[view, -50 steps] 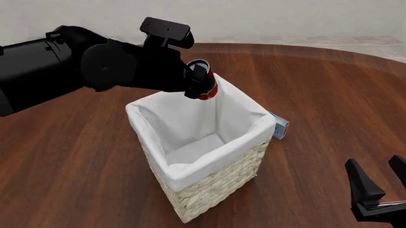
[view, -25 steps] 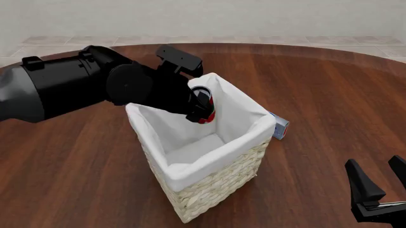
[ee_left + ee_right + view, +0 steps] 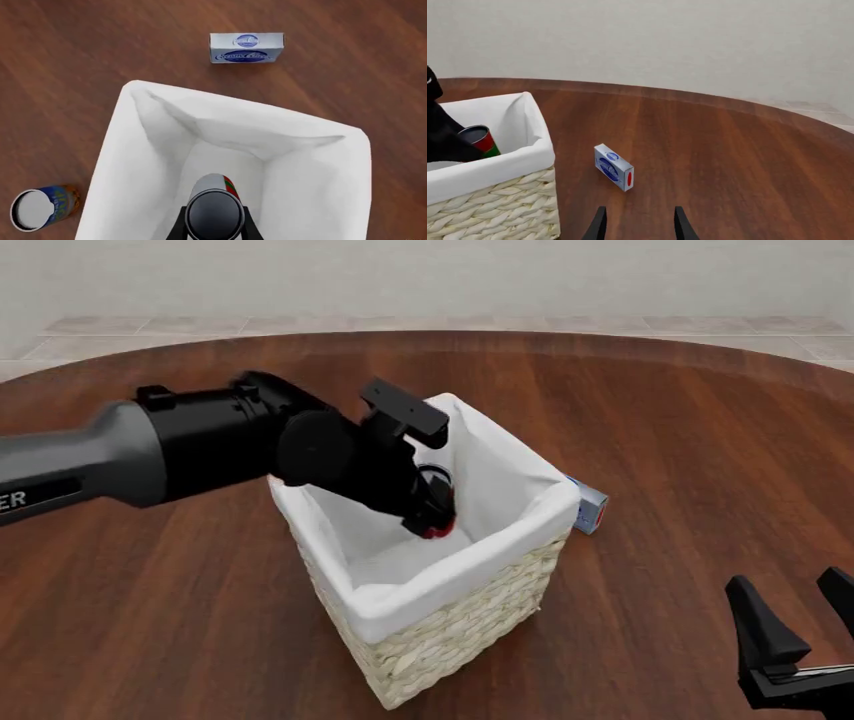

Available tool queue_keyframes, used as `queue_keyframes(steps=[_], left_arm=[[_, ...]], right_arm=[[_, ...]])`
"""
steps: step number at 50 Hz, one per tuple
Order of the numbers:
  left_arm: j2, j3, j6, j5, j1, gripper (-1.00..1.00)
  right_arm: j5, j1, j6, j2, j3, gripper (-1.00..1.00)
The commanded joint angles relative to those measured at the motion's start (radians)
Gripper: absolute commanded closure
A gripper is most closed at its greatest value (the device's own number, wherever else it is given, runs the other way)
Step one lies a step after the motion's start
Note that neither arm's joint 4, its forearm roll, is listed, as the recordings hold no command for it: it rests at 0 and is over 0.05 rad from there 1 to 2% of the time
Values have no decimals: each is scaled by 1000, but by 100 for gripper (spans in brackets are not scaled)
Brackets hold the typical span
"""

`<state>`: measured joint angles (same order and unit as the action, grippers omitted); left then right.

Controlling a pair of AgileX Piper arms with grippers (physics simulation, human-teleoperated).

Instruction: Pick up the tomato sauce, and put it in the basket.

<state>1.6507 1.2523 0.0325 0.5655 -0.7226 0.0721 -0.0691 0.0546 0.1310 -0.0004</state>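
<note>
The left gripper (image 3: 430,508) is clamped on the tomato sauce (image 3: 437,515), one on each side of the can body, and holds it inside the mouth of the basket (image 3: 461,625), below the rim and above the white lining of the floor. The can appears tilted, its grey top facing back along the arm. This placement suggests a low release, so the can drops a short way and stays inside.

The right gripper (image 3: 790,625) idles near the table edge with its jaws apart and nothing between them.

Count: one tomato sauce can, one basket, one small blue-grey box (image 3: 614,167) just beside the basket, and one blue-labelled can (image 3: 41,207) lying on the table by the basket wall.
</note>
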Motion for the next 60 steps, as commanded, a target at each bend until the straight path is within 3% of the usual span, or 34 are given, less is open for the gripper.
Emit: queue_keyframes(steps=[1, 8, 9, 33, 60], left_arm=[[46, 20, 31, 10, -2, 100], [60, 34, 24, 16, 1, 100], [64, 38, 31, 16, 8, -100], [60, 60, 48, 26, 26, -100], [20, 211, 130, 141, 72, -100]], right_arm=[[5, -1, 5, 6, 0, -100], [11, -4, 7, 14, 0, -100], [11, -4, 7, 15, 0, -100], [5, -8, 5, 6, 0, -100], [5, -22, 20, 8, 0, -100]])
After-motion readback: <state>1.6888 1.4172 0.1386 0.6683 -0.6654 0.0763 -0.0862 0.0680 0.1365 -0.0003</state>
